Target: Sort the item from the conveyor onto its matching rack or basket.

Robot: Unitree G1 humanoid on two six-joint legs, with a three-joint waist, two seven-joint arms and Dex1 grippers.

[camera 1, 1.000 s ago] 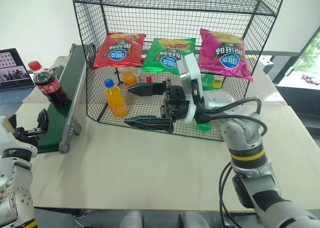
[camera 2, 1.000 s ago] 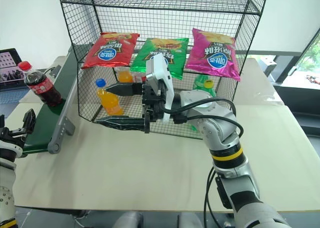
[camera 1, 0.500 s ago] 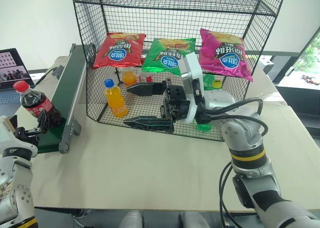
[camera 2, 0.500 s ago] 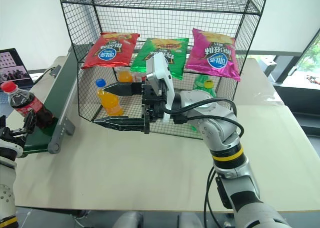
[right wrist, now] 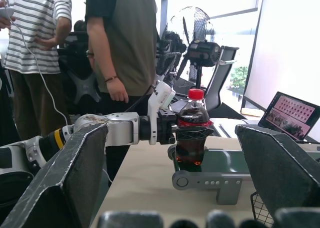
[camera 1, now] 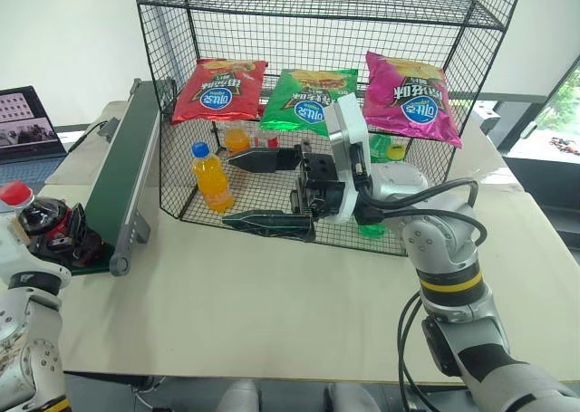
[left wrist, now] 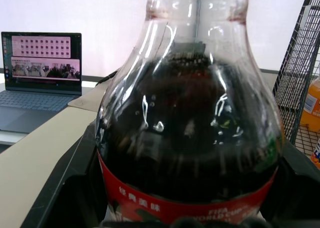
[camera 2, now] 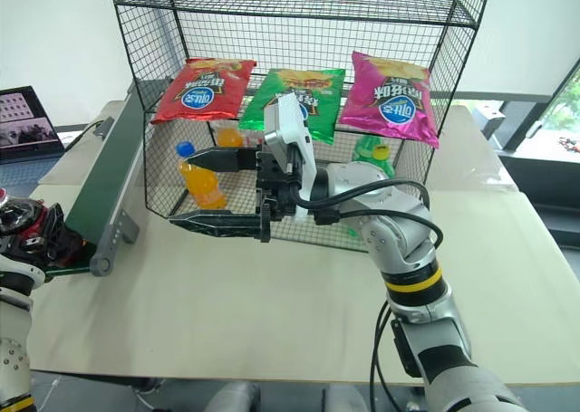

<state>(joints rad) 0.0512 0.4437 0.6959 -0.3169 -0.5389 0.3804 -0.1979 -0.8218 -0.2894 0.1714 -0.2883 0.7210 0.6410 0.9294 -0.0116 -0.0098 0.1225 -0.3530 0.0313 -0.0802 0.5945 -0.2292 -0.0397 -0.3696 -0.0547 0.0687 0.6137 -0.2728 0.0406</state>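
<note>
The fingers of the left gripper are clenched around the middle of the cola bottle, which stands at the near rounded end of the conveyor, at about 9 o'clock in the head views; the right wrist view confirms the black fingers clasping it across the red label. The right gripper hangs released, its two fingers spread wide in front of the rack, holding nothing. The main risk, as I judge it, is the mid-height grip on a round, smooth bottle: it could pivot or slip as it is lifted off the belt, and its base could catch the grey side rail. Carrying it toward 1 o'clock brings it to the rack's open front, where the right arm already sits at the entrance near the orange soda bottle; the two arms could clash, or the bottle could knock that one over. The surface between conveyor and rack lies bare, giving free room for a sweep, and the laptop sits well apart at 10 o'clock.
</note>
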